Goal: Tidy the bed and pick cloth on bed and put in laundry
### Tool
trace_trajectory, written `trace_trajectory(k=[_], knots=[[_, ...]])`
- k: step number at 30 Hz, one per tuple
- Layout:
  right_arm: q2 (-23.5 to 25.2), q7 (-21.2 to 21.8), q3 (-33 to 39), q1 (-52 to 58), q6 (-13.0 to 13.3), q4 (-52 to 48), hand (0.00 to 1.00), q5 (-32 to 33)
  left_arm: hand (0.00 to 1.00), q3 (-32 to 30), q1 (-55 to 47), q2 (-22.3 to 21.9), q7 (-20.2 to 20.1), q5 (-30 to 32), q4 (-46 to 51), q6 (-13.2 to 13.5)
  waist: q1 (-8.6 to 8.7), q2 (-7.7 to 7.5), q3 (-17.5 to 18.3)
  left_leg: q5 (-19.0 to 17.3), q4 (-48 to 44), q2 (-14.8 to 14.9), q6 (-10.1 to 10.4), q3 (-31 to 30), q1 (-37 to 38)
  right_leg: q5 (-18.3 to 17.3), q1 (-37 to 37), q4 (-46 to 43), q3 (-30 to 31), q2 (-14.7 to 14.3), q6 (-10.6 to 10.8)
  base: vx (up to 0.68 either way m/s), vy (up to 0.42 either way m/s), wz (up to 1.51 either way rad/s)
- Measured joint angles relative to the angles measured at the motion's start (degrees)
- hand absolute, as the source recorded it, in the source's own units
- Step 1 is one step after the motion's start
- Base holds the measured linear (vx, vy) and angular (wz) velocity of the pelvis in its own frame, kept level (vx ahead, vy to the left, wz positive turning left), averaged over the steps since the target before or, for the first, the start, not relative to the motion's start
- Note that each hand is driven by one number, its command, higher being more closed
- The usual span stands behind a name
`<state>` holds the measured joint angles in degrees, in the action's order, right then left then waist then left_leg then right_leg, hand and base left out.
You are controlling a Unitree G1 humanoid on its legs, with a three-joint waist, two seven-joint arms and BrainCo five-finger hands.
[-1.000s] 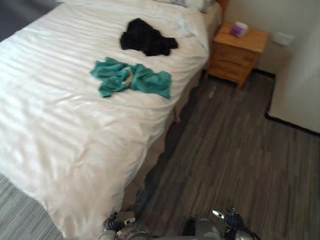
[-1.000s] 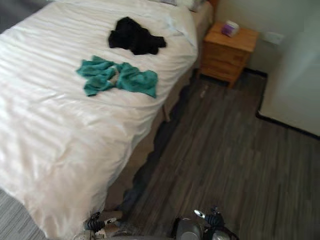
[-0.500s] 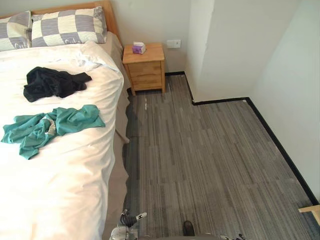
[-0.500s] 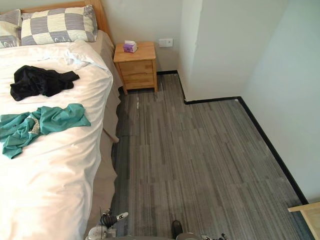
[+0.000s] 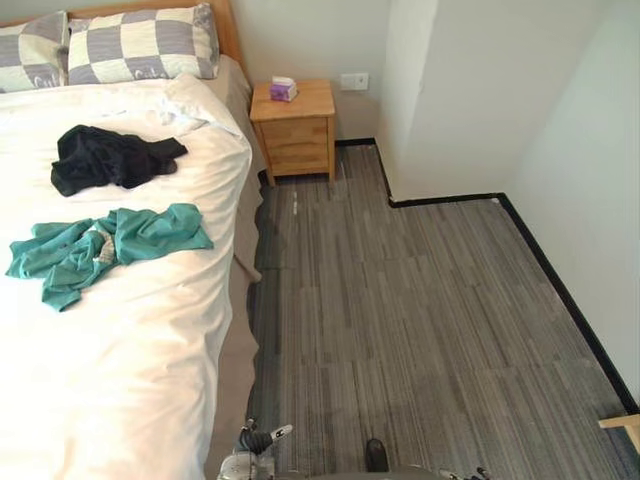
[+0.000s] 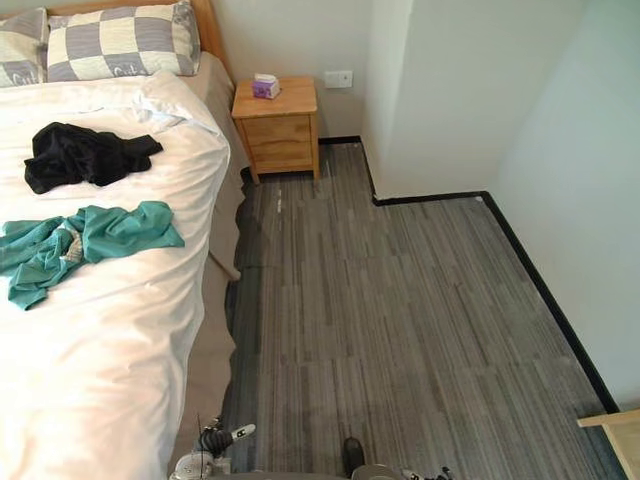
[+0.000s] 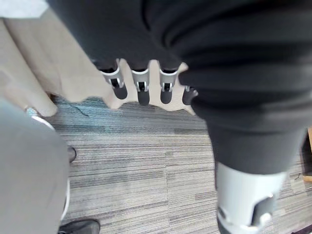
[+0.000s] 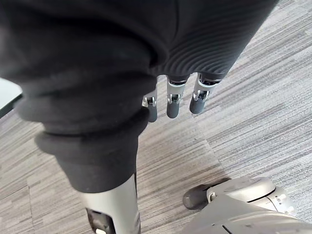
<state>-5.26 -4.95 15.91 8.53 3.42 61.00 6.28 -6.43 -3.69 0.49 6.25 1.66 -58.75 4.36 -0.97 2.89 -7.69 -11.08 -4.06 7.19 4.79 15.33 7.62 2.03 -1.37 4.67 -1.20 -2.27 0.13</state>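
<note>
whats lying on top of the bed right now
On the bed lie a black cloth, a green cloth nearer the foot, and checked pillows at the head. Anything under the white cover is hidden.

No legible text, labels, numbers visible anywhere, except partly readable lettering on the pillows.

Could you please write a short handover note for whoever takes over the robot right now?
Left hand: open, holding nothing, hanging over the floor beside the bed.
Right hand: open, holding nothing, over the floor.
Green cloth lies crumpled on the bed near its floor-side edge. The black cloth lies beyond it, nearer the pillows.
Done: nothing yet. Both cloths are on the bed, and the cover is rumpled by the pillows.
Left: step up to the bed, pick up each cloth, take them to the laundry, smooth the cover.
</note>
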Motion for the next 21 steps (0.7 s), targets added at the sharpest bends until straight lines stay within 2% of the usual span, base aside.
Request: trace_trajectory(k=[1,2,3,4,5,6,8,10,12,13,14,15,16,17,19,20,21], knots=[[-0.5,0.0,-0.1,-0.4,0.0,-0.1,0.0,-0.2,0.0,-0.1,0.3,0.0,0.0,-0.6,0.0,0.0,-0.18,0.15,-0.6,-0.5,-0.9,0.9,0.8,1.0,-0.2,-1.4,1.3,-2.4,-0.9,-0.4,-0.6,0.09,-0.069,-0.33],[-0.3,-0.2,-0.9,-1.5,0.1,-0.9,0.0,-0.8,0.0,-0.4,0.3,0.7,-0.1,-1.0,0.1,0.0,-0.14,-0.25,-1.8,-1.5,-6.4,2.2,2.3,2.6,-2.1,-3.8,3.0,-5.7,-1.8,-0.3,-1.0,0.07,-0.133,-0.33],[-0.2,-0.3,-2.7,-1.6,0.3,-1.5,0.0,-2.5,0.0,-0.7,0.8,1.5,0.0,-1.1,0.8,0.1,0.13,-1.52,-2.9,-1.5,-19.7,4.7,2.6,5.0,-6.7,-5.8,2.8,-8.2,-1.7,0.1,-1.7,0.07,-0.163,-0.24],[-0.5,-0.3,-3.3,-1.5,0.4,-1.8,0.0,-2.8,0.0,-0.9,0.8,1.3,0.1,-1.1,1.4,0.1,-0.01,-1.34,-3.1,-1.2,-25.9,6.4,3.0,5.9,-8.6,-6.5,2.2,-8.9,-1.6,-0.1,-2.2,0.06,-0.175,-0.16],[-0.9,-0.3,-4.0,-1.4,0.5,-1.9,0.0,-3.2,0.0,-1.2,0.7,1.1,0.1,-1.1,1.9,0.3,0.04,-0.93,-3.6,-0.2,-32.1,8.4,2.2,6.3,-10.4,-7.1,1.2,-9.5,-1.3,-0.5,-2.5,0.22,-0.147,-0.3],[-1.6,-0.4,-5.6,-1.7,0.5,-2.4,0.0,-4.4,0.0,-2.9,0.7,0.4,0.1,-1.3,2.4,1.1,-0.21,-0.4,-4.5,0.4,-42.3,11.2,0.9,7.6,-14.4,-8.3,-1.2,-10.6,0.5,-1.0,-2.9,0.25,-0.109,-0.34],[-2.1,-0.4,-6.3,-3.0,0.5,-2.4,0.0,-4.6,0.0,-3.0,0.8,0.1,0.1,-1.3,2.4,1.2,0.04,-0.18,-4.5,-0.6,-40.9,9.4,-0.7,8.0,-17.1,-8.7,-2.8,-10.2,2.8,0.3,-3.3,0.32,-0.046,-0.6],[-2.0,-0.3,-6.4,-4.2,0.6,-2.2,0.0,-4.6,0.0,-2.6,1.0,0.1,0.2,-1.3,2.3,1.3,-0.07,-0.26,-4.5,-0.6,-34.5,6.4,-0.6,8.2,-20.2,-8.6,-3.6,-8.8,4.6,1.8,-3.2,0.29,0.016,-0.58],[-1.9,-0.4,-6.8,-4.7,0.6,-2.0,0.0,-4.6,0.0,-2.4,1.4,0.1,0.2,-1.3,2.0,1.4,-0.12,-0.27,-4.6,0.2,-24.2,3.3,0.0,8.3,-21.8,-8.6,-5.2,-6.6,5.4,2.9,-2.6,0.29,0.047,-0.34],[-1.8,-0.5,-6.9,-4.8,0.6,-1.8,0.0,-4.6,0.0,-2.0,1.6,0.2,0.2,-1.2,1.9,1.3,-0.11,-0.27,-4.6,1.6,-16.2,1.6,1.3,8.3,-22.1,-8.9,-6.3,-5.3,5.7,3.4,-1.7,0.45,0.098,-0.29],[-1.7,-0.7,-6.9,-4.8,0.6,-1.8,0.0,-4.6,0.0,-1.8,1.7,0.2,0.2,-1.2,1.8,1.2,-0.12,-0.18,-4.6,4.2,-9.2,0.6,0.7,8.2,-22.2,-9.3,-7.5,-4.2,5.9,3.6,-1.0,0.46,0.117,-0.25],[-1.6,-0.9,-6.9,-4.8,0.6,-1.8,0.0,-4.6,0.0,-1.6,1.8,0.2,0.2,-1.2,1.8,1.2,-0.29,-0.16,-4.6,6.5,-6.8,0.6,0.3,8.1,-22.3,-9.8,-7.8,-4.0,6.0,3.6,-0.4,0.49,0.158,-0.26],[-1.4,-1.2,-6.9,-4.8,0.6,-1.8,0.0,-4.6,0.0,-1.4,2.2,0.3,0.2,-1.1,1.3,1.3,-0.77,-0.08,-4.5,10.8,-4.8,0.7,-0.4,8.4,-21.7,-10.6,-8.4,-3.8,6.1,3.8,0.8,0.34,0.135,-0.26],[-1.4,-1.3,-6.9,-4.9,0.7,-1.8,0.0,-4.6,0.0,-0.7,2.9,0.5,0.2,-1.0,0.8,1.2,-1.16,0.03,-4.4,12.8,-4.7,-0.2,-3.4,8.7,-21.1,-11.3,-8.5,-4.1,6.1,4.5,1.7,0.42,0.191,-0.21],[-0.7,-1.2,-6.9,-4.8,1.1,-2.2,0.0,-4.6,0.0,-0.6,3.1,1.1,0.2,-1.1,0.9,1.3,-1.16,-1.43,-4.6,10.8,-5.2,-2.0,-6.2,9.1,-20.9,-12.1,-7.6,-6.9,5.4,6.2,3.0,0.4,0.198,0.05],[-0.5,-1.1,-6.9,-4.8,1.1,-2.2,0.0,-4.7,0.0,-0.7,3.2,1.6,0.2,-1.0,0.9,1.2,-1.36,-2.29,-4.5,9.9,-5.5,-3.0,-7.5,9.7,-20.1,-13.6,-5.9,-11.9,4.9,7.2,4.6,0.32,0.146,0.12],[-0.3,-1.0,-6.9,-4.8,1.2,-2.1,0.0,-4.7,0.0,-0.9,3.2,1.8,0.2,-1.1,0.9,1.2,-1.45,-2.84,-4.6,9.2,-5.6,-3.7,-7.6,10.0,-19.3,-14.7,-4.6,-15.9,4.8,7.6,5.3,0.34,0.135,0.02]])
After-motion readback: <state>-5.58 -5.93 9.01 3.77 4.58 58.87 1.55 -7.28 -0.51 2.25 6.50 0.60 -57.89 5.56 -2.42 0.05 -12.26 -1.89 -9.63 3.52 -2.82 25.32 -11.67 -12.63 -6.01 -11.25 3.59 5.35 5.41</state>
